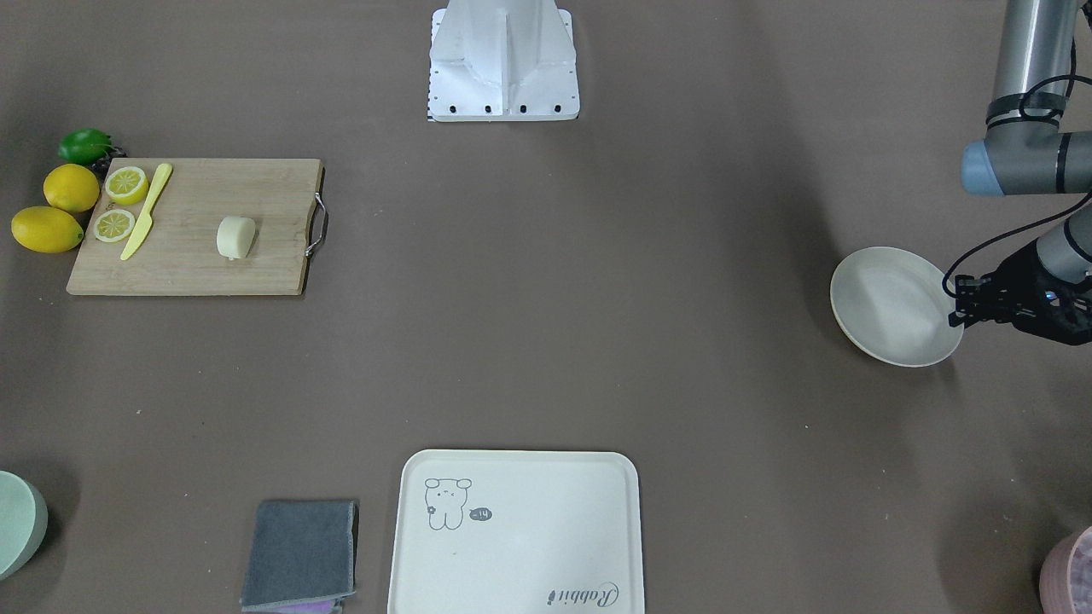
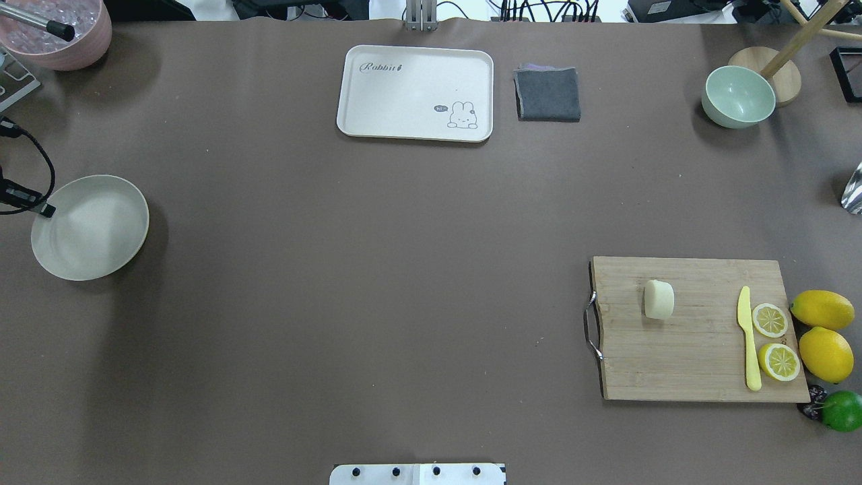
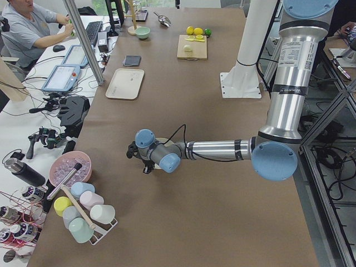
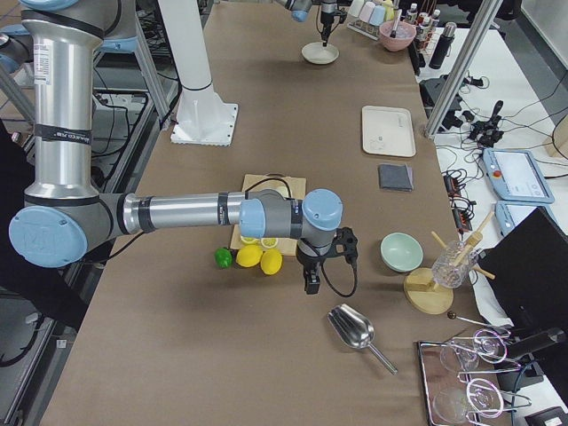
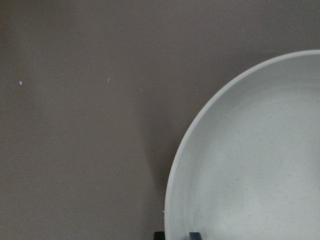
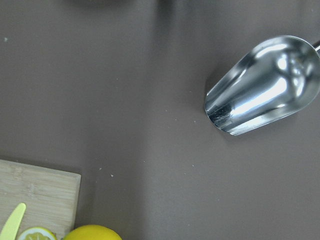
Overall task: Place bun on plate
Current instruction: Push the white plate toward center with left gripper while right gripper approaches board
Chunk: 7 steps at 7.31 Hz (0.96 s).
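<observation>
The bun (image 1: pixel 236 237) (image 2: pixel 658 300), a small pale cream lump, lies on a wooden cutting board (image 2: pixel 693 364) on my right side. The round off-white plate (image 1: pixel 887 298) (image 2: pixel 94 229) (image 5: pixel 250 160) is far off on my left side. My left gripper (image 1: pixel 957 303) (image 2: pixel 48 211) (image 5: pixel 177 234) is at the plate's rim, one fingertip outside and one inside, shut on it. My right gripper (image 4: pixel 312 282) shows only in the exterior right view, hanging over the table past the lemons near a metal scoop (image 6: pixel 265 85); it is wide open.
On the board lie a yellow knife (image 2: pixel 749 343) and two lemon halves (image 2: pixel 770 320); whole lemons (image 2: pixel 821 310) and a lime (image 2: pixel 842 411) sit beside it. A cream tray (image 2: pixel 404 94), grey cloth (image 2: pixel 547 94), green bowl (image 2: pixel 737 98) and pink bowl (image 2: pixel 60 34) line the far edge.
</observation>
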Motion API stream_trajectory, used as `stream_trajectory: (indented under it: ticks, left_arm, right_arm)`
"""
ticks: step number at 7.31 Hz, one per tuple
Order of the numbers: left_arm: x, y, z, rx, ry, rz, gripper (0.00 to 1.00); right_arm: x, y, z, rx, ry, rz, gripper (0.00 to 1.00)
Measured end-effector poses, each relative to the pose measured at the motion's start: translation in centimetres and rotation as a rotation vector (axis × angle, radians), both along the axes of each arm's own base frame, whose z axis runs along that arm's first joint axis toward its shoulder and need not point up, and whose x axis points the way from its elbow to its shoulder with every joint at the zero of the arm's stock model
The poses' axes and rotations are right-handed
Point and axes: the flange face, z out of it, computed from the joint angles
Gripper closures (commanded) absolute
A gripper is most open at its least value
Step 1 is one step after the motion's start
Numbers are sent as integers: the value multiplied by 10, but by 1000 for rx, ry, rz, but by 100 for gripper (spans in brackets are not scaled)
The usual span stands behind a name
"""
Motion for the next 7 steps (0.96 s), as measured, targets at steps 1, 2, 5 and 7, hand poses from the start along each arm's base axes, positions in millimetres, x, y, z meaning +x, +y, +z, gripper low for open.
stream_trajectory:
  ticks: [1,2,5,7]
  left_arm:
    - [3,-1,-29,2,46,-18,100]
    - [14,1,-77,-35,117,-57,100]
    - [130,33,-218,-135,237,-131,100]
    - [245,61,-298,-168,271,-151,100]
  right_arm:
    - [-19,-3,-25,-12,-7,23,0]
    - [-53,-3,-59,-36,-18,43,0]
    - [-164,6,-151,-93,-63,38,0]
    - [-233,18,-180,-121,-68,29,0]
